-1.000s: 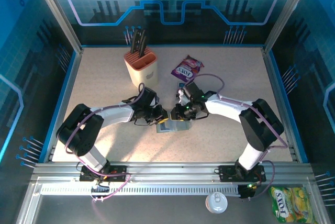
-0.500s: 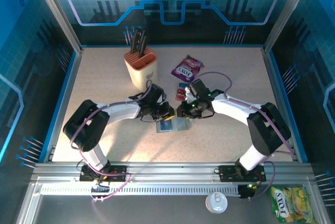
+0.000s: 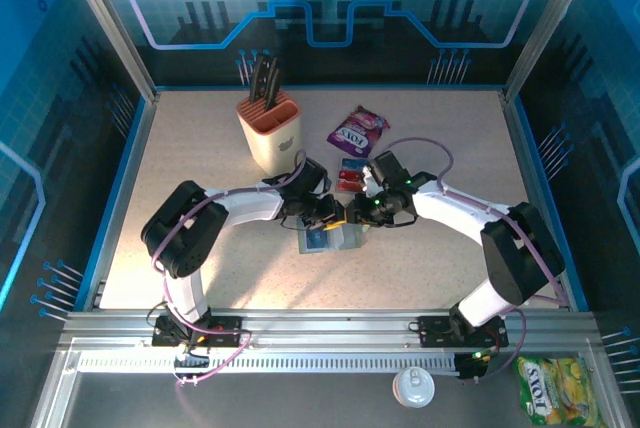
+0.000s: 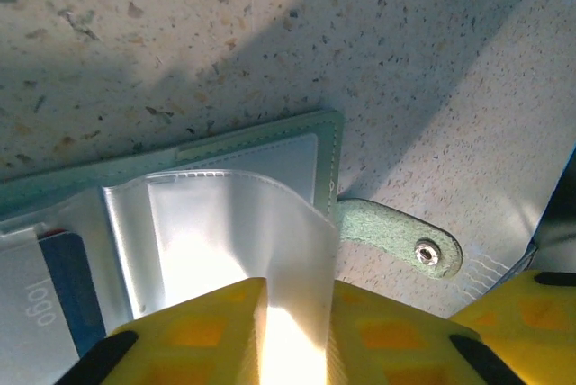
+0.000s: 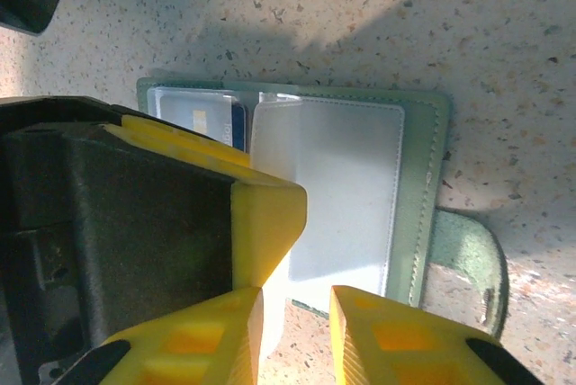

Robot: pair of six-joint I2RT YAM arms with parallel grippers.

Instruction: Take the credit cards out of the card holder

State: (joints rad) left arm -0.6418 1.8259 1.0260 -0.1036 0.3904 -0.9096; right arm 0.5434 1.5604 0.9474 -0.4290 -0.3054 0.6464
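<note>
Over the last second both arms have shifted toward the right arm's side. The left gripper [image 3: 325, 216] and right gripper [image 3: 358, 214] have slid along the far edge of the holder [image 3: 335, 239] and now sit close together above it. The holder itself has not moved. It lies open and flat on the table [image 3: 200, 168], its strap [image 4: 396, 235] sticking out at one side.

In the left wrist view a clear sleeve [image 4: 225, 232] stands up off the holder and runs down between the left fingers, which are close together. The gap looks wider than the thin leaf, so I cannot tell whether they pinch it or have just let go. In the right wrist view the right jaws are narrowly apart over the holder's near edge with a pale edge of sleeve between them, and here too I cannot tell whether it is clamped.

Red and blue cards [image 3: 349, 177] lie loose on the table just beyond the holder's far side, so part of the job looks done. A blue card [image 4: 61, 277] sits in a pocket under the lifted sleeve. The shift probably serves to turn the leaves and expose that card, and it has yet to be drawn out.
</note>
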